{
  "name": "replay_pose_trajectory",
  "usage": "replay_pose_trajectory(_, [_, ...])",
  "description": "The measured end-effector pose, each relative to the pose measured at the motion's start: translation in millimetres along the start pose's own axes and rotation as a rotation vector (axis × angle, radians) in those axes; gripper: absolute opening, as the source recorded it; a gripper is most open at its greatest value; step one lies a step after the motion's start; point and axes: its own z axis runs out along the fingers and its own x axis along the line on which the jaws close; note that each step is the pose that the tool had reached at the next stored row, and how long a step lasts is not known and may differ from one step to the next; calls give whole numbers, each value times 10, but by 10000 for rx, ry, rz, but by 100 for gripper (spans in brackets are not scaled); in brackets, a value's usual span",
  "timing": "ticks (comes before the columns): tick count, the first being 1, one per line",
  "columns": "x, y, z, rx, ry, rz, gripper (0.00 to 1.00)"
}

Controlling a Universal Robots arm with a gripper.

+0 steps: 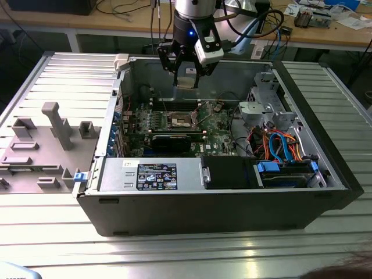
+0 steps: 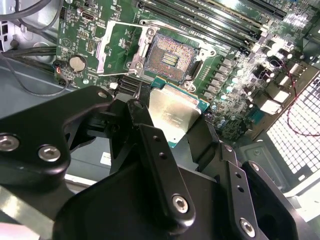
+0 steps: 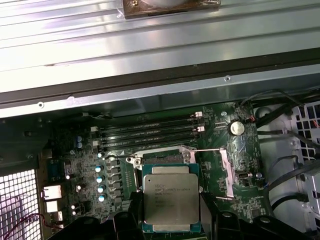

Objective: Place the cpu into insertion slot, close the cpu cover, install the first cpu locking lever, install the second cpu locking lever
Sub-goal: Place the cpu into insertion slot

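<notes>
In the exterior view, the gripper (image 1: pixel 187 75) was seen in front of the far wall of an open computer case (image 1: pixel 232 203), clamped on the cpu (image 1: pixel 186 82), which was held in the air. The insertion slot (image 1: pixel 180 120) lay lower down on the green board (image 1: pixel 215 136), well apart from the chip and nearer the camera. A printed label (image 1: pixel 157 175) was fixed to the power supply (image 1: pixel 116 174) at the near side, its writing too small to be read. A grey plastic fixture (image 1: pixel 46 139) lay on the slatted table (image 1: pixel 174 256) at the exterior view's left.

In the second wrist view, the cpu (image 2: pixel 172 116) was gripped by its edges between the black fingers (image 2: pixel 157 160), silvery top showing. The insertion slot (image 2: pixel 170 57) was left uncovered beyond it, with the cpu cover (image 2: pixel 117 47) swung open just beside it. A coin cell (image 2: pixel 76 62) was seen near the cover.

In the first wrist view, faint print was seen across the top of the cpu (image 3: pixel 171 202), but it could not be made out. The rim of the insertion slot (image 3: pixel 162 156) was seen just past the chip, with long memory slots (image 3: pixel 150 132) beyond.
</notes>
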Motion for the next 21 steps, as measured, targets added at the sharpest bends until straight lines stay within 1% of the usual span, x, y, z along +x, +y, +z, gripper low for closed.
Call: replay_pose_trajectory(21, [0, 0, 1, -3, -11, 145, 54])
